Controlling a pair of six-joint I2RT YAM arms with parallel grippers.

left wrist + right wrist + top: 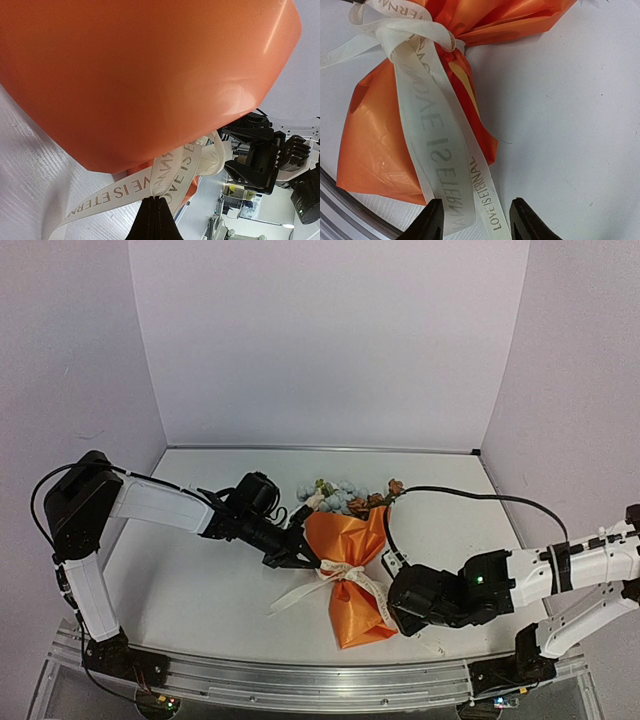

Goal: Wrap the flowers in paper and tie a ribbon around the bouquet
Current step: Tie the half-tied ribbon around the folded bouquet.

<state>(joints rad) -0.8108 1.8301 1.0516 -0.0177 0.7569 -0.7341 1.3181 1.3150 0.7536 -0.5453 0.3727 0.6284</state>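
Note:
The bouquet lies in the middle of the table, its orange paper pinched at the waist by the cream ribbon. The flowers stick out at the far end. My left gripper sits at the knot's left side. In the left wrist view its fingertips are shut on a loop of the ribbon under the paper. My right gripper is open near the paper's lower end, and two lettered ribbon tails run between its fingers without being pinched.
An aluminium rail runs along the table's near edge, just below the bouquet's tail. White walls close in the back and both sides. A black cable arcs over the table behind the right arm.

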